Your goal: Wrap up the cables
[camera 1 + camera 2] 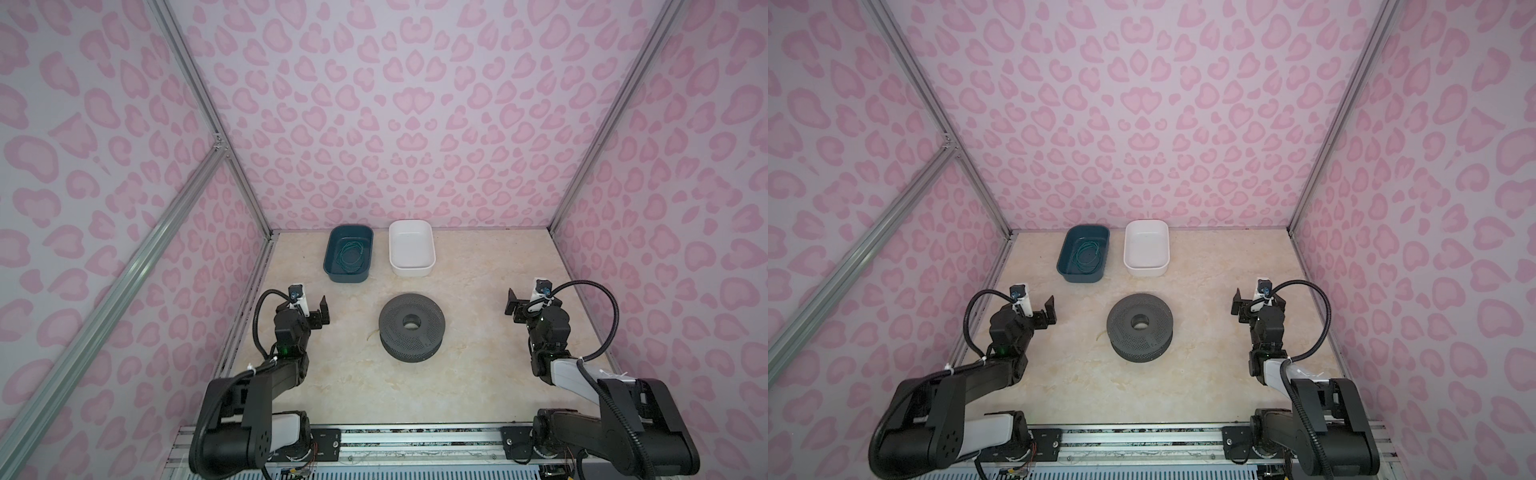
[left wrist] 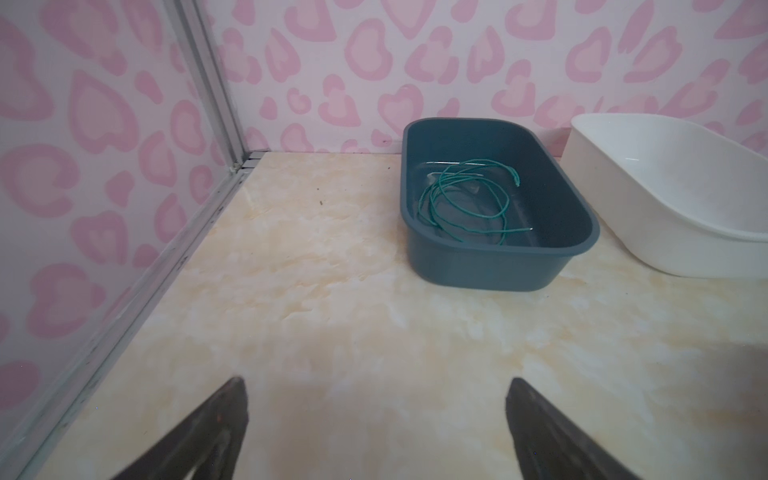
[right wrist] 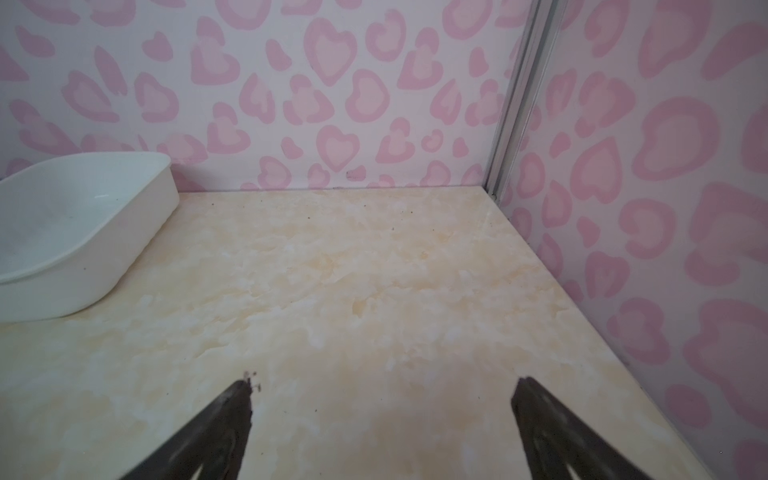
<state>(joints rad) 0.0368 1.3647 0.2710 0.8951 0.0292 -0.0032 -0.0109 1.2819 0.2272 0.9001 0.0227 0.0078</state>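
A dark grey perforated spool (image 1: 411, 328) (image 1: 1140, 326) lies flat in the middle of the table. A short bit of thin yellow cable (image 1: 372, 333) (image 1: 1100, 336) shows on the table at its left side; where the rest runs I cannot tell. A thin green wire (image 1: 351, 257) (image 2: 461, 203) lies coiled loosely in a teal bin (image 1: 347, 277) (image 2: 486, 266). My left gripper (image 1: 318, 311) (image 2: 376, 386) hovers left of the spool, open and empty. My right gripper (image 1: 515, 305) (image 3: 382, 388) hovers right of it, open and empty.
A white bin (image 1: 411, 270) (image 3: 104, 257) stands empty next to the teal bin (image 1: 1079, 277) at the back. Pink-patterned walls with aluminium posts close off three sides. An aluminium rail (image 1: 415, 440) runs along the front edge between the arm bases.
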